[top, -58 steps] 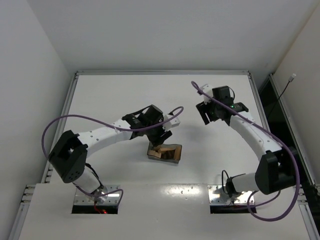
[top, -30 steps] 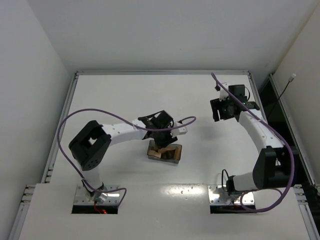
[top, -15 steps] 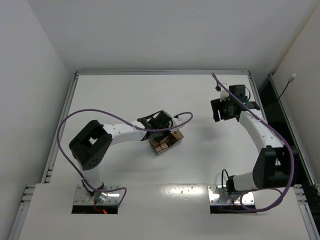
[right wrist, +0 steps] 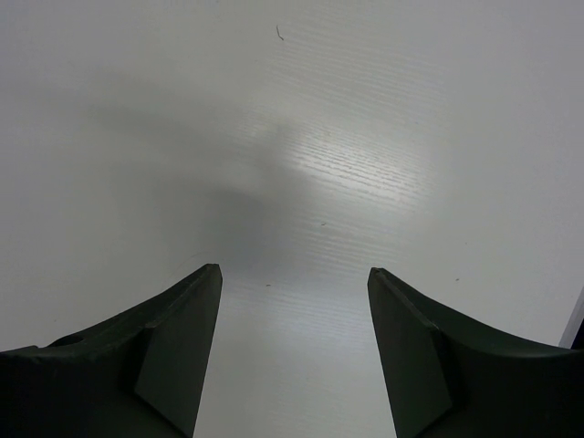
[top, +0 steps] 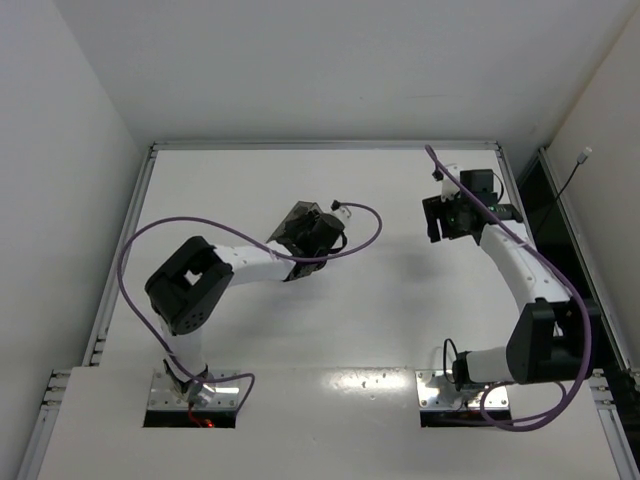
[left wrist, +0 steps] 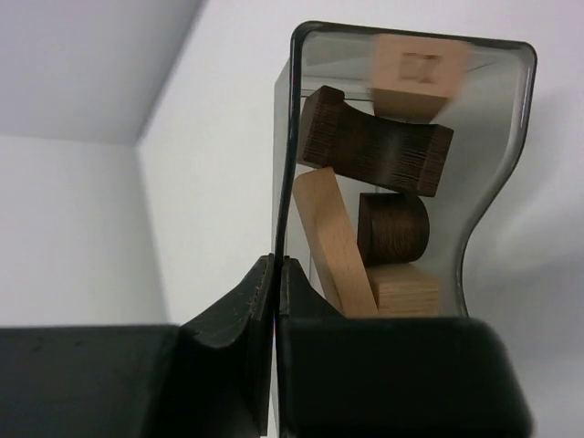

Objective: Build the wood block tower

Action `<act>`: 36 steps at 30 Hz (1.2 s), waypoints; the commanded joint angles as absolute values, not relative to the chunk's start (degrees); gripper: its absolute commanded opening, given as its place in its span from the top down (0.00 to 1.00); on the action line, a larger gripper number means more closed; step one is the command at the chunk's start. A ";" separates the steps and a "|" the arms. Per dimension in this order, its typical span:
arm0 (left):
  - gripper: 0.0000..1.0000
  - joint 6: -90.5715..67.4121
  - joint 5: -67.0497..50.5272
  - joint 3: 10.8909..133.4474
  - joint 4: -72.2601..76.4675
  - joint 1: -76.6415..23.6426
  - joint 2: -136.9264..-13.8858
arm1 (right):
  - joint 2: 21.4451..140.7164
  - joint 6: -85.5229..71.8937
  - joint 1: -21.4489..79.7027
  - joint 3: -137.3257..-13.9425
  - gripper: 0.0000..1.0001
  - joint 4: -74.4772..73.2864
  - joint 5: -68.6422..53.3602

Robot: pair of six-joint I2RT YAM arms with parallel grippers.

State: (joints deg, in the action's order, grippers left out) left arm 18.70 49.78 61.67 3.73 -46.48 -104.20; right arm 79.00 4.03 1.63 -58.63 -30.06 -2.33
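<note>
Several wood blocks lie inside a grey translucent box [left wrist: 497,182]: a tan cube [left wrist: 415,73], a dark brown curved piece [left wrist: 374,141], a long tan piece [left wrist: 333,242], a dark round piece [left wrist: 392,228] and a tan block [left wrist: 401,290]. My left gripper [left wrist: 276,265] is shut on the box's thin left wall. In the top view the box [top: 296,220] is tipped and raised off the table, held by the left gripper [top: 316,236]. My right gripper [top: 440,220] hangs open over bare table at the right, nothing between its fingers [right wrist: 196,301]. No tower is in view.
The white table [top: 400,300] has a raised rim at the back [top: 320,146] and white walls on both sides. A dark gap runs beyond the right edge [top: 545,200]. Purple cables [top: 130,270] loop off both arms.
My left gripper has shut on the box's wall, then lifted and swung the box up toward the back left, blocks still inside. The right arm has stayed still for the last second.
</note>
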 commanded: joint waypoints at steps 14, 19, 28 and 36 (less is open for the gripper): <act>1.00 99.68 67.32 50.19 106.08 -50.27 -129.46 | 74.88 2.99 -0.87 -57.13 0.38 -28.39 -3.95; 1.00 100.19 67.32 50.19 106.08 -50.89 -128.85 | 74.36 2.99 -1.41 -56.08 0.38 -28.39 -4.48; 1.00 103.62 66.36 54.32 106.08 -52.21 -123.76 | 74.36 2.99 -1.41 -56.60 0.38 -28.39 -5.01; 1.00 102.49 67.68 52.56 105.92 -55.02 -123.67 | 74.36 2.99 -1.41 -56.60 0.38 -28.39 -5.01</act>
